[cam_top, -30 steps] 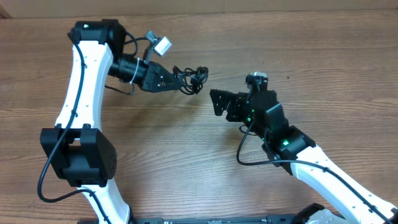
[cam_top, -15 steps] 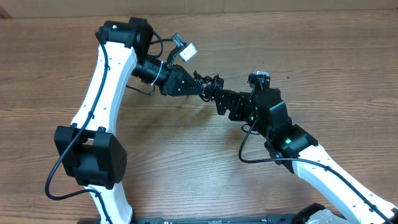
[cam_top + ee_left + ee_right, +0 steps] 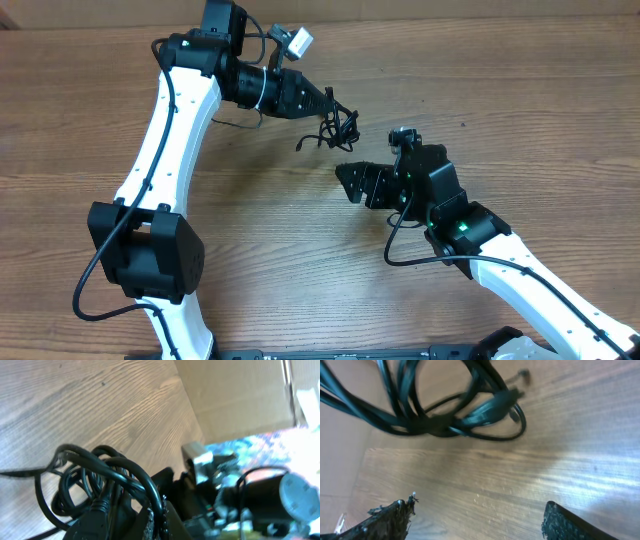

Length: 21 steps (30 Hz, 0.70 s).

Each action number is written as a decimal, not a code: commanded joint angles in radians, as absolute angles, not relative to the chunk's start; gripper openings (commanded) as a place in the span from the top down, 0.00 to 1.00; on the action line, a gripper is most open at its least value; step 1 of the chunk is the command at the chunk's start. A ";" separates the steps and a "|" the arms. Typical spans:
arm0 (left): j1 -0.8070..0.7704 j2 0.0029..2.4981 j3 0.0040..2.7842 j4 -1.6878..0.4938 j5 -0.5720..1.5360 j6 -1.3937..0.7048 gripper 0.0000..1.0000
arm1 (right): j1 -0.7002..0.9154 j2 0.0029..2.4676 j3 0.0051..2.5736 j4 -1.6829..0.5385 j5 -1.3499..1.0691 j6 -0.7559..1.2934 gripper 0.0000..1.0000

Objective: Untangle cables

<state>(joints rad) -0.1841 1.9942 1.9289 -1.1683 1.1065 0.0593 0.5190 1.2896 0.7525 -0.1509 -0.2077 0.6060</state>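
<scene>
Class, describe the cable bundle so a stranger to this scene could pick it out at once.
Follow the white left arm across the wooden table. The left gripper at its tip pinches the cables, a tangled black bundle near the open right gripper. They are thin and looped, unlike the thicker cords on the arms.

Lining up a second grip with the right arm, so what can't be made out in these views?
Overhead: the cables are one small dark clump at the left tool; strands and plugs too small to separate.
Left wrist: the pinch point is buried under the loops and cut by the bottom edge.
Right wrist: cables blurred, loops cut by the top edge; only the tips of the right tool show.
Cable count: cannot tell.
</scene>
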 commanded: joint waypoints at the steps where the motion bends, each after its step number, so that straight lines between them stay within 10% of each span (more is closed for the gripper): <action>1: -0.196 1.993 1.950 -1.163 1.034 -0.233 0.96 | 0.523 1.290 0.757 -0.188 -0.235 0.604 0.18; 7: -0.195 1.993 1.950 -1.209 0.828 -0.702 0.96 | 0.523 1.290 0.757 -0.213 -0.250 0.604 0.19; 21: -0.195 1.993 1.950 -1.234 0.831 -0.882 0.96 | 0.523 1.290 0.757 -0.216 -0.339 0.484 0.27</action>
<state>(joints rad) -0.1902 1.9942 1.9293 -1.2316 0.8326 -0.8001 0.5186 1.2896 0.7525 -0.2211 -0.2924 0.5312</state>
